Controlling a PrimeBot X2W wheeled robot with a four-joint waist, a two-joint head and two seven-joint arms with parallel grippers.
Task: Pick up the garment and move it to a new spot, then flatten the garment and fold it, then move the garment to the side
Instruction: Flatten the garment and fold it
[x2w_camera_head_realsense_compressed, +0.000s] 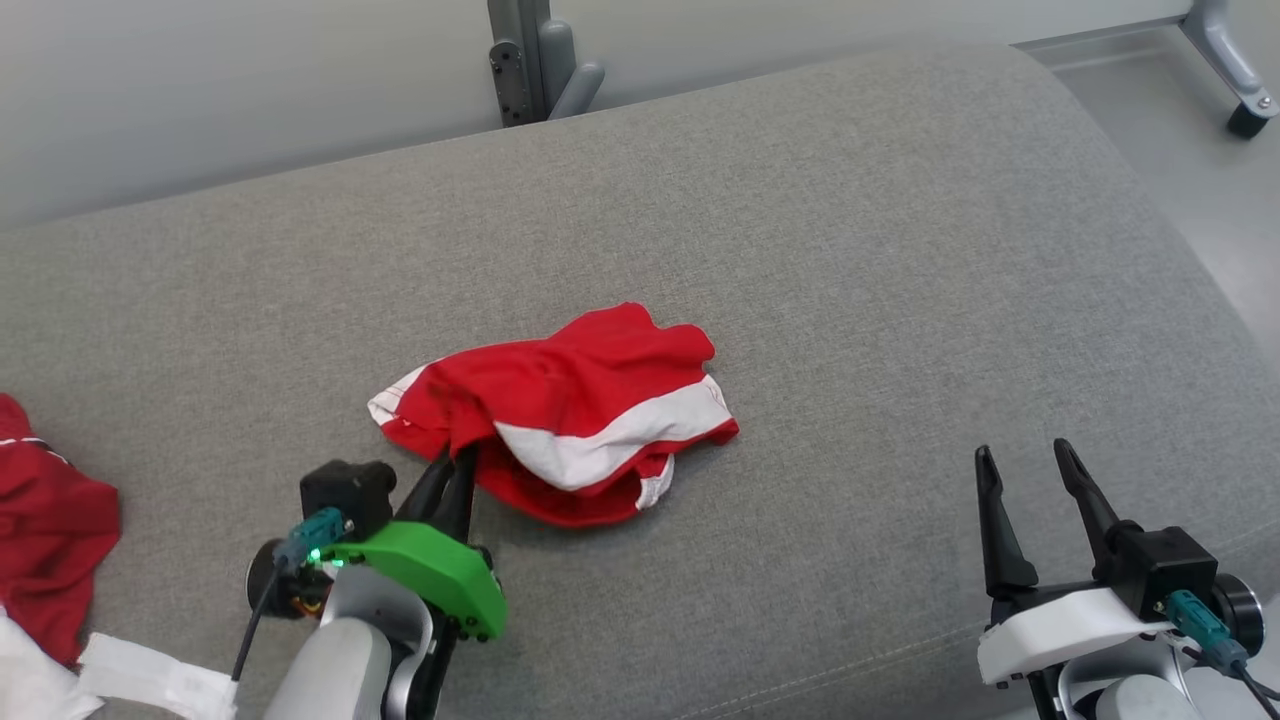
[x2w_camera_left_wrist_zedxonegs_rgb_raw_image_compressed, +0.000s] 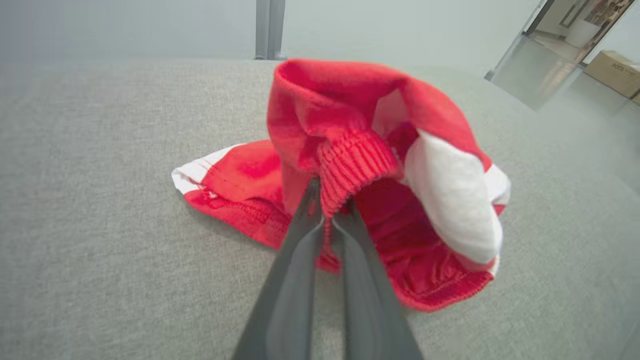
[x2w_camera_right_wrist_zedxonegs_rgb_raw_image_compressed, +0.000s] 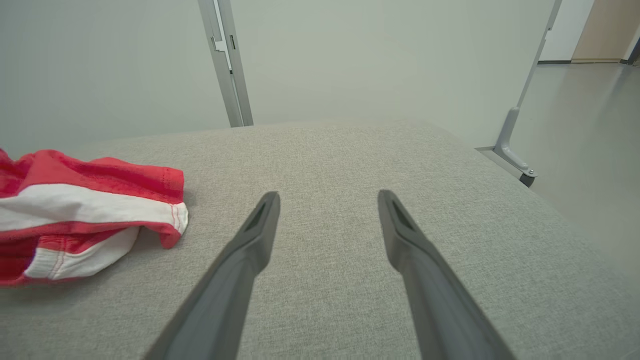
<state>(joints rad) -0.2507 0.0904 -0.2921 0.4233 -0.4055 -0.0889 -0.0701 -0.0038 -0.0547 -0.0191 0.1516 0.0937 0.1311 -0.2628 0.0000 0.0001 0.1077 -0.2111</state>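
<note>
The garment is a crumpled red piece with white bands, lying mid-surface on the grey cushion. My left gripper is shut on its near left edge. In the left wrist view the two dark fingers pinch a ribbed red hem of the garment, which bunches up above them. My right gripper stands open at the lower right, well apart from the cloth. In the right wrist view its fingers are spread over bare cushion, with the garment at the far left.
Another red and white cloth lies at the cushion's left edge. A grey metal post rises behind the cushion, and a wheeled frame leg stands on the floor at the upper right. The cushion's right side drops off to the floor.
</note>
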